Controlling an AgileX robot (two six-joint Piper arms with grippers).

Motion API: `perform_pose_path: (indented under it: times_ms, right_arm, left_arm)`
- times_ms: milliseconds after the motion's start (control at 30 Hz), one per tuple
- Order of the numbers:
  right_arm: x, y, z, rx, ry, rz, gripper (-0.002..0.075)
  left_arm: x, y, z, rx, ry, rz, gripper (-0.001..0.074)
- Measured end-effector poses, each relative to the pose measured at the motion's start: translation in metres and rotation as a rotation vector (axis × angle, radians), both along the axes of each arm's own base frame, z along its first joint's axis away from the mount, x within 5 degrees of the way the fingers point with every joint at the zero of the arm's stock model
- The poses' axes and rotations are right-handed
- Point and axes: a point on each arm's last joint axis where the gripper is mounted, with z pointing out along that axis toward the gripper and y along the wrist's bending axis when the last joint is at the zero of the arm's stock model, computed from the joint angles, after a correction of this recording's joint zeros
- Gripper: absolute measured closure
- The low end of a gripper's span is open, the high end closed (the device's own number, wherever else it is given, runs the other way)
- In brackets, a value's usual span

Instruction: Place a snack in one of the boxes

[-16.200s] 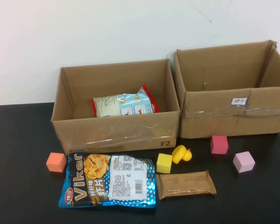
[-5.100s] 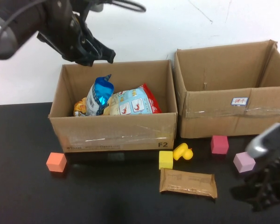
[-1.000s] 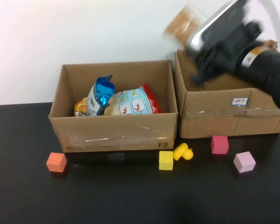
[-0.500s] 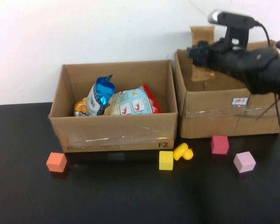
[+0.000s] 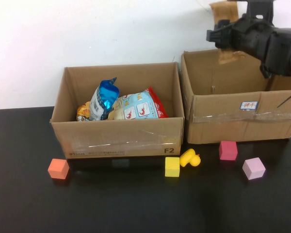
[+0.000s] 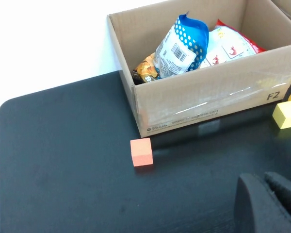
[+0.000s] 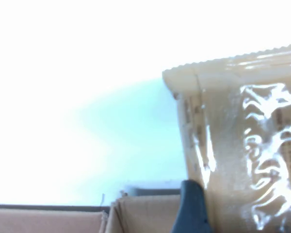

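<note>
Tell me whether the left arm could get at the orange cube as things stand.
Probably yes. The orange cube sits alone on bare black table beside the left box, nothing over it, and the shut left end effector hangs nearby.
</note>
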Motion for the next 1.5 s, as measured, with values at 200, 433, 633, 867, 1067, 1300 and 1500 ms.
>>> perform_pose_path:
  times_ms: [200, 433, 633, 867, 1067, 1300, 1500]
  right_arm:
    - [0.002, -0.001, -0.005, 0.036, 0.018, -0.022, 0.0248]
    - [-0.011, 0.010, -0.007, 0.045, 0.041, 0.000, 0.0256]
    - [-0.065, 0.035, 0.041, -0.037, -0.046, 0.135, 0.0461]
    - [-0.165, 0.054, 0.037, -0.150, -0.047, 0.473, 0.0710]
    - [-0.260, 0.049, 0.033, -0.133, -0.036, 0.996, 0.0726]
    - [-0.304, -0.010, 0.005, -0.458, 0.653, 0.845, 0.0726]
    - [-0.316, -0.059, 0.018, -0.466, 0.524, 0.381, 0.0726]
  left_arm:
    - [-0.001, 0.000, -0.001, -0.013, 0.021, 0.009, 0.0736]
    - [-0.004, 0.001, -0.007, -0.016, 0.089, 0.029, 0.0736]
    - [0.000, 0.002, -0.001, -0.017, 0.015, 0.035, 0.0736]
    - [0.009, -0.001, 0.011, -0.037, -0.184, 0.018, 0.0736]
    - [0.019, -0.007, -0.012, -0.062, -0.193, -0.010, 0.0736]
    - [0.024, -0.011, -0.054, -0.059, -0.056, -0.014, 0.0736]
    - [0.019, -0.012, -0.080, -0.098, -0.149, -0.037, 0.0736]
